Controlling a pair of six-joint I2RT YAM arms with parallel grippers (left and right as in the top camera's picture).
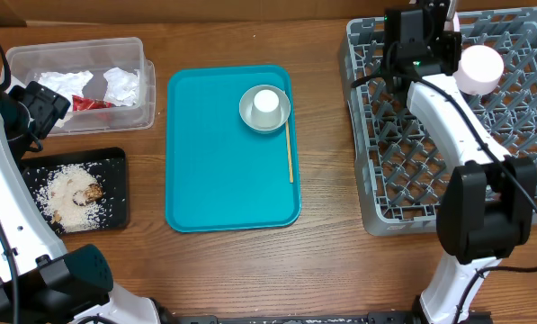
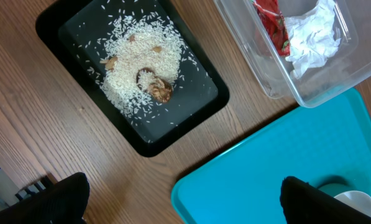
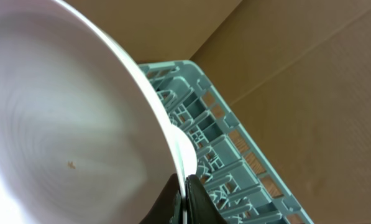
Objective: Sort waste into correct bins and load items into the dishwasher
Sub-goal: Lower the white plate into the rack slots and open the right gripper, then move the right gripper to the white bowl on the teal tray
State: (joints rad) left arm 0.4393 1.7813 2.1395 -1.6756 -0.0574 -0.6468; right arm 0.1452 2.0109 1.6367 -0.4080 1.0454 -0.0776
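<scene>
Right wrist: right gripper grips pale plate by rim

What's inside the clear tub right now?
Crumpled white napkins and a red scrap lie in the tub. Whatever is beneath them cannot be seen.

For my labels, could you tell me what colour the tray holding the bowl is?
The tray is teal, clearest in the overhead view.

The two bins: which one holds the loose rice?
The shallow black tray, with rice and brown bits spread on it; the clear tub holds crumpled white napkins and a red scrap.
</scene>
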